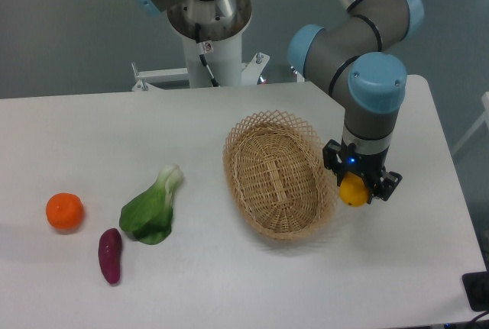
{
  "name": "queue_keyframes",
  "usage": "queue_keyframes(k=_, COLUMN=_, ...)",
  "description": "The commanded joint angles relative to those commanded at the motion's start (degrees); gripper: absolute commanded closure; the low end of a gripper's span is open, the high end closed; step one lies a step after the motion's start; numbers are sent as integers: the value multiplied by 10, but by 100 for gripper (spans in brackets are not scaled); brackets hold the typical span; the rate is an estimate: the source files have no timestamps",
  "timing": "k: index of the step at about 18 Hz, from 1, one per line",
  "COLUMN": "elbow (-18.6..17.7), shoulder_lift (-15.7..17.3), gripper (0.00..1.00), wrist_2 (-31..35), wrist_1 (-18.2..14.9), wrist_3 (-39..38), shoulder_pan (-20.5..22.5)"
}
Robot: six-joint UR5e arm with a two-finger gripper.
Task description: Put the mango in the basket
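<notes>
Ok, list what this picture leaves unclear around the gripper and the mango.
- Mango: only its lower yellow part shows; the gripper covers the rest.
- Height: no telling whether the mango touches the table or hangs beside the basket.

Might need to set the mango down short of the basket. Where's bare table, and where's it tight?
Bare: the stretch between the bok choy and the basket, and the front strip below the basket. Tight: the gripper, holding the mango, sits right by the basket's right rim; tangerine and sweet potato crowd the bok choy.
</notes>
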Motion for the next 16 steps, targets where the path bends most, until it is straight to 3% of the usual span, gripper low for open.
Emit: queue_keyframes(k=16, elbow=-10, shoulder_lift=0, gripper=35, wrist_2=11, wrist_1=-4, wrist_3=-3, shoulder_pan=0)
